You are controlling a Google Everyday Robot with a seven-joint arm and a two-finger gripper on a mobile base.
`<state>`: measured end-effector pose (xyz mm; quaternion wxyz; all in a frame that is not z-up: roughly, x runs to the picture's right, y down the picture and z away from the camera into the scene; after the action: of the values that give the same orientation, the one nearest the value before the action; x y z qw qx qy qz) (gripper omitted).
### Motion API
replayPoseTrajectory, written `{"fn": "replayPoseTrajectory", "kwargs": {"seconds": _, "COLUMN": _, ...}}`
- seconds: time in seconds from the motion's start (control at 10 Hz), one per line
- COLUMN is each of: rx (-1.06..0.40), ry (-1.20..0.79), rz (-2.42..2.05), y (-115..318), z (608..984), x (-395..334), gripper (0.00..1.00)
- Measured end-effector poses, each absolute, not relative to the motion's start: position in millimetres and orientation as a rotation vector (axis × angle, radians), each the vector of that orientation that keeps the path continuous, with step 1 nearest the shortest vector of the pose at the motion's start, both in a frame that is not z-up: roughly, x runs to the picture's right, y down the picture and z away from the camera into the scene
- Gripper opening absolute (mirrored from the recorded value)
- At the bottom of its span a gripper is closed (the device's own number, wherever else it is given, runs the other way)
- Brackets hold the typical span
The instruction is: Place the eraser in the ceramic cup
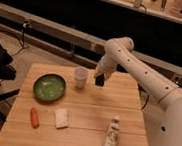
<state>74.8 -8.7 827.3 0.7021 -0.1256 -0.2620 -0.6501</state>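
Eraser (100, 83) placement is what you are working on, so sweep the tabletop (100, 109) from the left. An orange carrot (34, 117) is lying near the front left corner. Behind it a green bowl (50, 87) is sitting, and a white block (61, 118) is resting just right of the carrot. None of these is standing between you and the target.

Next comes the white cup (80, 77), standing upright with its mouth open to the ceiling, ready to receive a drop. Just to its right your claw (100, 79) is hanging off the tabletop, at about the height of the cup's rim. It is looking closed on the small dark eraser, though the two dark shapes are blurring together. You are holding it beside the mouth, not over it, so it probably needs to go a little left and up before you let go.

Further right, a bottle (110, 136) is lying near the front edge, well apart from the cup, while the white arm (140, 71) is reaching in from the right.
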Motion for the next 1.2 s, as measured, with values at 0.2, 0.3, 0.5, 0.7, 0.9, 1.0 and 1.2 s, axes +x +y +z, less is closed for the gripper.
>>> {"fn": "replayPoseTrajectory", "kwargs": {"seconds": 0.2, "rx": -0.275, "ry": -0.594, "rz": -1.461, "y": -12.3, "z": 824.0, "x": 72.8, "gripper": 0.0}}
{"fn": "replayPoseTrajectory", "kwargs": {"seconds": 0.3, "rx": -0.274, "ry": -0.6, "rz": -1.468, "y": -13.7, "z": 823.0, "x": 70.7, "gripper": 0.0}}
{"fn": "replayPoseTrajectory", "kwargs": {"seconds": 0.5, "rx": -0.266, "ry": -0.615, "rz": -1.487, "y": -18.5, "z": 821.3, "x": 62.0, "gripper": 0.0}}
{"fn": "replayPoseTrajectory", "kwargs": {"seconds": 0.7, "rx": -0.262, "ry": -0.628, "rz": -1.503, "y": -22.4, "z": 820.2, "x": 55.5, "gripper": 0.0}}
{"fn": "replayPoseTrajectory", "kwargs": {"seconds": 0.9, "rx": -0.259, "ry": -0.64, "rz": -1.517, "y": -25.2, "z": 820.0, "x": 50.8, "gripper": 0.0}}
{"fn": "replayPoseTrajectory", "kwargs": {"seconds": 1.0, "rx": -0.257, "ry": -0.649, "rz": -1.526, "y": -26.5, "z": 820.4, "x": 48.8, "gripper": 0.0}}
{"fn": "replayPoseTrajectory", "kwargs": {"seconds": 1.2, "rx": -0.252, "ry": -0.661, "rz": -1.54, "y": -29.8, "z": 820.4, "x": 44.0, "gripper": 0.0}}
